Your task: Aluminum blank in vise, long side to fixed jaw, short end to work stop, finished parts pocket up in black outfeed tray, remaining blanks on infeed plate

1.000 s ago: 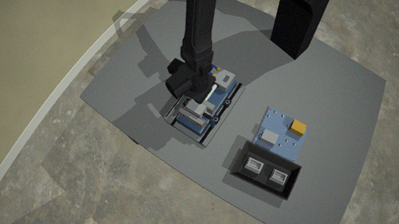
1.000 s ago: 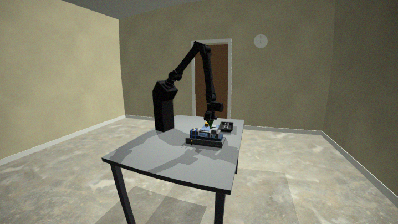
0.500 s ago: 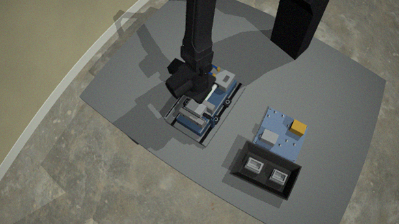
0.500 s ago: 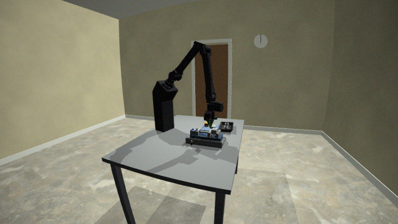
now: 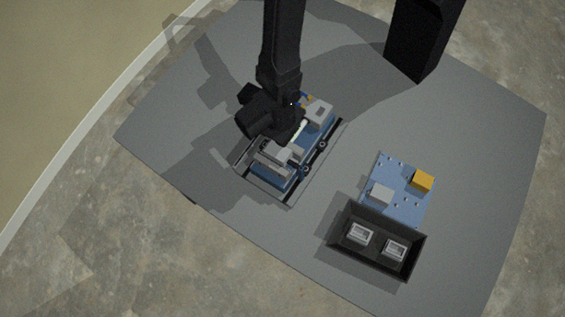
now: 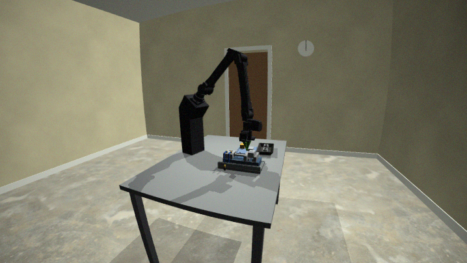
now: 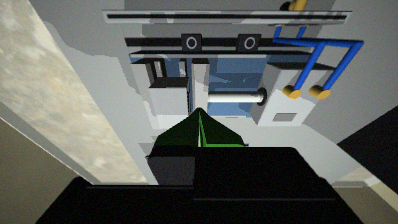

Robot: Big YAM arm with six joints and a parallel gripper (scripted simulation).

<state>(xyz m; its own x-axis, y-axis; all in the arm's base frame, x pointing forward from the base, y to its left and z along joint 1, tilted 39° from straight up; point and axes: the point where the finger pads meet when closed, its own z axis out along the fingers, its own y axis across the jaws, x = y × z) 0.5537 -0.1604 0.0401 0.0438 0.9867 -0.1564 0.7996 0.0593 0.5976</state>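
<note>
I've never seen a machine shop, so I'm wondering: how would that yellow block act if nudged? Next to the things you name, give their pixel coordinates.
The yellow block [image 5: 422, 180] looks rigid, its edges crisp. Being boxy, it would likely slide rather than roll. The short pins on the blue plate [image 5: 383, 167] could catch it.

Vise shared by all views

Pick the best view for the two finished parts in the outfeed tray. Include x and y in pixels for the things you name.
Top: both finished parts [image 5: 359, 233] [image 5: 394, 250] show pocket up in the outfeed tray [image 5: 340, 247] [image 6: 266, 152]. Exterior shows them tiny; wrist misses them.
</note>
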